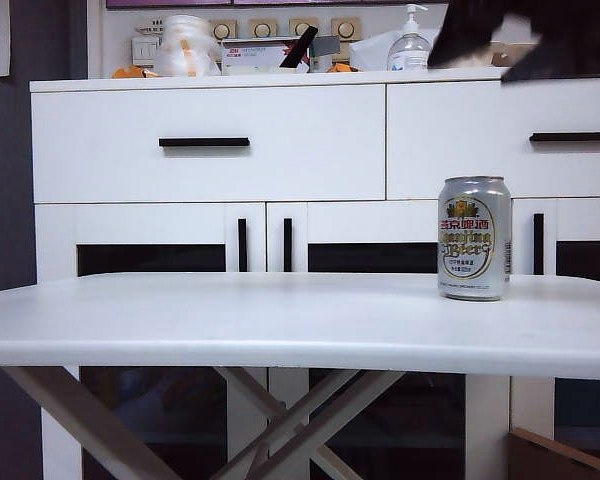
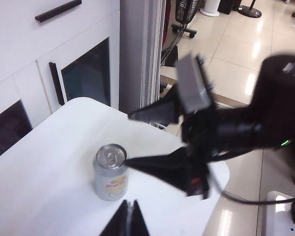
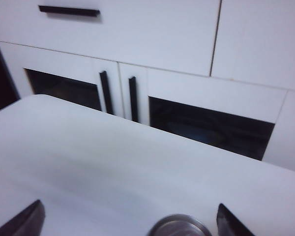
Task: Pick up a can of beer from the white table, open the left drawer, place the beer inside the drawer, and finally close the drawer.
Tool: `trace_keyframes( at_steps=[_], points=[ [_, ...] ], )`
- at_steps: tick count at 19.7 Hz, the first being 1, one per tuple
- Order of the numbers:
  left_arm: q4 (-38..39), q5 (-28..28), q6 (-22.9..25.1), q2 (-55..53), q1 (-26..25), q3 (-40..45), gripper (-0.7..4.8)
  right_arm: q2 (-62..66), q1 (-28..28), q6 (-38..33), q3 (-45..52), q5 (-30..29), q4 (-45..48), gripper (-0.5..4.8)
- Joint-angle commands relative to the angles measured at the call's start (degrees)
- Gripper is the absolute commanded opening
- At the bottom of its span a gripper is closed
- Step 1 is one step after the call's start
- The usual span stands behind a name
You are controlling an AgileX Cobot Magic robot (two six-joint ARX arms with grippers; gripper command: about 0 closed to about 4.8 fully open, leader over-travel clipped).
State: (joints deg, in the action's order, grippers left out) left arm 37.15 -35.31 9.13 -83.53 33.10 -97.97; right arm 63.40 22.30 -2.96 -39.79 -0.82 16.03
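The can of beer (image 1: 473, 238) stands upright on the right part of the white table (image 1: 230, 320). In the left wrist view the can of beer (image 2: 110, 172) stands just beyond my left gripper (image 2: 129, 216), which is shut and empty above the table. My right gripper (image 2: 128, 139) hangs open over the can, one fingertip close to its rim. In the right wrist view the right gripper (image 3: 128, 223) is open and the can's top (image 3: 179, 228) shows between its fingers, off-centre. The left drawer (image 1: 280, 115) is closed, with its black handle (image 1: 204, 142) behind the table.
The neighbouring drawer (image 1: 500, 120) is closed too. Dark-glass doors with vertical black handles (image 1: 242, 245) fill the cabinet below. A pump bottle (image 1: 410, 45) and clutter sit on the cabinet top. A blurred black arm (image 1: 540, 35) crosses the exterior view's upper right.
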Motion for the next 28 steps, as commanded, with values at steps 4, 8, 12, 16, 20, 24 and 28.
trace_keyframes(
  at_steps=[4,8,12,16,20,24,28],
  points=[
    [0.5,-0.3,-0.2,0.5,0.0,-0.3,-0.06,9.8,0.1,0.2,0.3,2.6,10.9,4.79],
    [1.8,-0.3,-0.2,0.6,0.0,-0.3,-0.06,14.8,0.1,0.2,0.3,4.0,14.4,4.79],
    [2.0,-0.3,-0.2,0.6,0.0,-0.3,-0.06,17.9,0.1,0.2,0.3,6.4,15.3,4.79],
    [2.0,-0.3,-0.2,0.6,0.0,-0.3,-0.06,20.2,0.1,-1.9,0.3,7.8,16.3,4.79],
    [2.1,-0.3,-0.2,0.6,0.0,-0.3,-0.06,23.6,0.1,-3.1,0.3,7.8,19.0,4.79],
    [2.4,-0.3,-0.2,0.6,0.0,-0.3,-0.06,26.1,0.1,-3.1,0.4,7.8,19.0,4.79],
    [2.9,-0.3,-0.2,0.6,0.0,-0.3,-0.06,28.6,0.1,-3.1,0.4,8.1,19.0,4.79]
  ],
)
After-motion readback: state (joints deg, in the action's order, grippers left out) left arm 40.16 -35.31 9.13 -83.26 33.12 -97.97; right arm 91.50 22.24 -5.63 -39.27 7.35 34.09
